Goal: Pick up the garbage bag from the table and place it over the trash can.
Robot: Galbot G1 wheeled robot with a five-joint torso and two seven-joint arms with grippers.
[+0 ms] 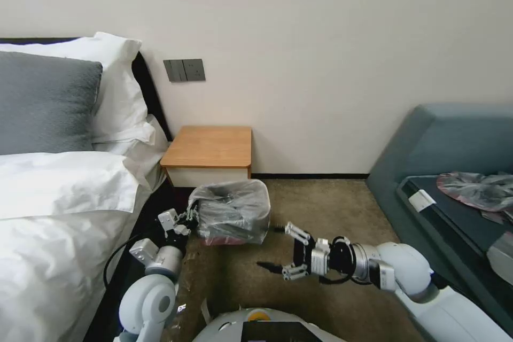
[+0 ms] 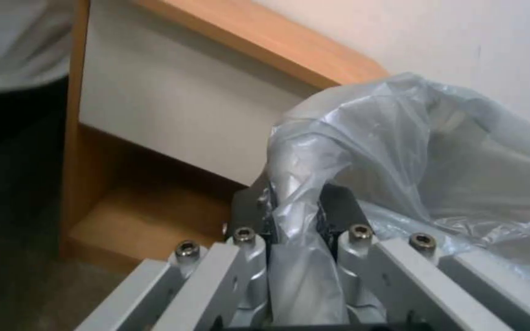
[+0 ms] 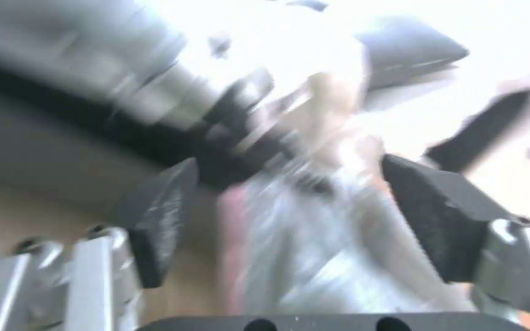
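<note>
The garbage bag (image 1: 230,208), wrinkly see-through grey plastic with a pink-red rim, is draped over the trash can (image 1: 260,212), which stands on the carpet in front of the table (image 1: 207,147). My left gripper (image 1: 191,217) is at the bin's left side, shut on a fold of the bag. In the left wrist view that fold of the garbage bag (image 2: 400,151) runs between the fingers of the left gripper (image 2: 296,209), with the table (image 2: 277,43) behind it. My right gripper (image 1: 270,247) hangs open just right of the bin, holding nothing. The blurred right wrist view shows the right gripper (image 3: 302,220) apart, facing the bag (image 3: 314,257).
A bed (image 1: 59,192) with white linen and a grey pillow lies close on the left. A blue-grey sofa (image 1: 449,139) at the right carries a flatter grey plastic bag (image 1: 475,189). Brown carpet (image 1: 326,203) lies open between bin and sofa.
</note>
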